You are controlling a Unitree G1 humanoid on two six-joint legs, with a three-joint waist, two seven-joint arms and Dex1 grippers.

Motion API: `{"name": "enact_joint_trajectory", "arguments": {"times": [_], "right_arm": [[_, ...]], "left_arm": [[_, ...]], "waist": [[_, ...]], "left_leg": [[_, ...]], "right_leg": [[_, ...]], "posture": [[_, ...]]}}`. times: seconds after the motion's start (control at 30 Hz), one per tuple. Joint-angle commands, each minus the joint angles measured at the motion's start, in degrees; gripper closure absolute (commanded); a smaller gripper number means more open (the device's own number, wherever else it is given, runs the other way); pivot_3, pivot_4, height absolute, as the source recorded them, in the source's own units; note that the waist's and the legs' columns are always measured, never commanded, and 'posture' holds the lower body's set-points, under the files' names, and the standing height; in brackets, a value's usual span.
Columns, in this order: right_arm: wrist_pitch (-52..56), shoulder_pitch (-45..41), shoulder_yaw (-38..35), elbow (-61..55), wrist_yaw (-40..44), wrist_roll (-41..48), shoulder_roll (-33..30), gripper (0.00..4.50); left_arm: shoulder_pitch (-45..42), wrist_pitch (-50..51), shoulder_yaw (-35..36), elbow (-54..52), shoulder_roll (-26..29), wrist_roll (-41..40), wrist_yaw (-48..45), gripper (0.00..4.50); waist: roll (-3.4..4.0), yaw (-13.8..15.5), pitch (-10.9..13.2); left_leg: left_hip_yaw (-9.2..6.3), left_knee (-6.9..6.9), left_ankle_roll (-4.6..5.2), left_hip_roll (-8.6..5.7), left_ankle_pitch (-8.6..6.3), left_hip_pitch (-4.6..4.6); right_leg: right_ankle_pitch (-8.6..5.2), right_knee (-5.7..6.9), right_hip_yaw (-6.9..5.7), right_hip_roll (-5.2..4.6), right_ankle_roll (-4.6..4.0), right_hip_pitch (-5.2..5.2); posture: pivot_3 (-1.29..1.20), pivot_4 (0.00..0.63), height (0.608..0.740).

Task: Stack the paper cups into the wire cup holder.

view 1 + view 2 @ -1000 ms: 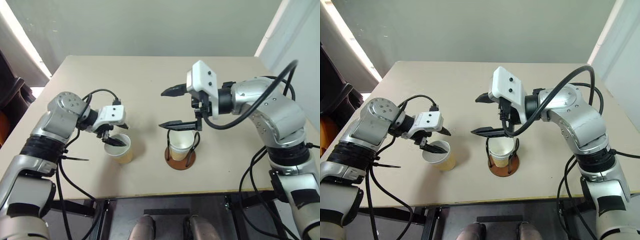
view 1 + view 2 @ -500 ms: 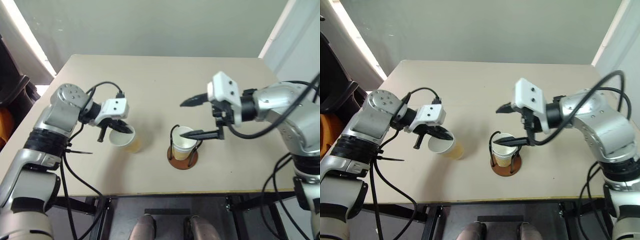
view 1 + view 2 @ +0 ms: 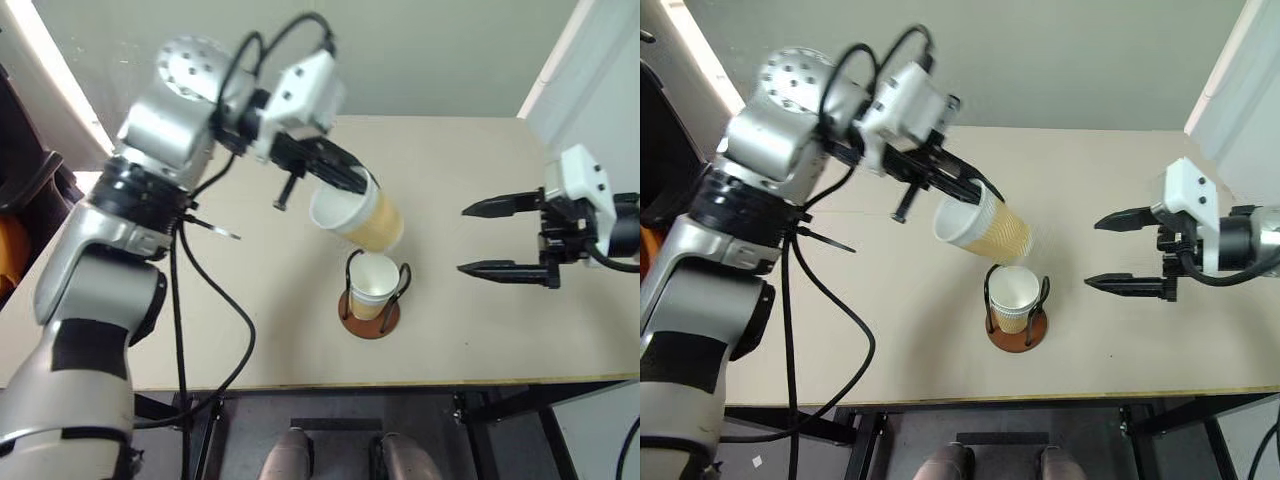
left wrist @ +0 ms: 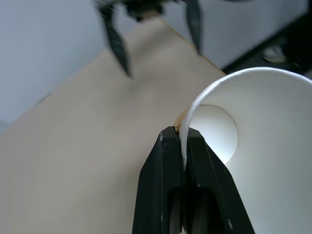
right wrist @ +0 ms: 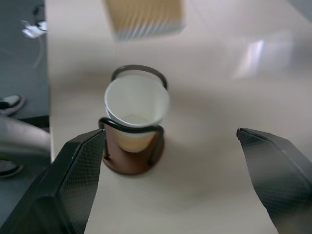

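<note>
Left gripper [image 3: 345, 180] pinches a paper cup [image 3: 358, 214] by its rim, tilted just above the cup [image 3: 372, 284] in the wire cup holder [image 3: 370, 314] for nesting, while the right gripper [image 3: 478, 239], fingers wide, hangs well off to the side.

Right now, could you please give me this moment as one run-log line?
left gripper: shut on paper cup, tilted above holder | wire cup holder: cup inside | right gripper: open, beside holder

left gripper [image 3: 352, 182] raised high, tilted down toward the right, fingers pinched shut. right gripper [image 3: 478, 239] off to the side, jaws spread wide.
</note>
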Motion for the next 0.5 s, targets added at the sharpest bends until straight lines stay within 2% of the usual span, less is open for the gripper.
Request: {"name": "enact_joint_trajectory", "arguments": {"times": [0.03, 0.27, 0.37, 0.5], "right_arm": [[0.2, 1.3, -3.9, -3.3, -1.4, 1.8, -1.3, 0.01], [1.9, 5.8, -7.9, -7.0, -3.9, 3.5, -2.6, 0.01], [2.5, 6.8, -9.0, -8.0, -4.9, 4.5, -2.8, 0.01], [3.5, 8.6, -10.5, -10.1, -7.0, 5.8, -2.2, 0.01]], "left_arm": [[-3.8, -5.7, -4.6, 2.3, -1.2, -0.9, -2.4, 4.49], [-6.7, -13.6, -11.6, 8.7, -5.0, 1.6, -2.4, 4.49], [-6.9, -14.5, -14.2, 8.5, -5.1, 0.1, -2.4, 4.49], [-7.5, -17.9, -16.4, 12.1, -7.0, 3.2, -2.4, 4.49]], "waist": [[0.0, 0.1, 0.0], [0.01, 0.6, 0.0], [0.02, 0.8, 0.0], [0.02, 1.1, 0.0]], "left_leg": [[0.02, 0.01, 0.02, -0.02, -0.01, -0.01], [0.02, 0.26, 0.27, -0.12, -0.2, -0.18], [0.04, 0.37, 0.34, -0.17, -0.3, -0.22], [0.07, 0.64, 0.38, -0.19, -0.4, -0.34]], "right_leg": [[0.02, -0.08, -0.02, 0.03, 0.03, 0.04], [-0.01, -0.23, 0.08, -0.06, 0.4, 0.13], [-0.08, -0.24, 0.1, -0.08, 0.52, 0.18], [-0.18, -0.24, 0.11, -0.06, 0.68, 0.18]], "posture": [[0.0, 0.15, 0.74], [0.0, 0.15, 0.74], [0.0, 0.15, 0.74], [0.0, 0.15, 0.74]]}}
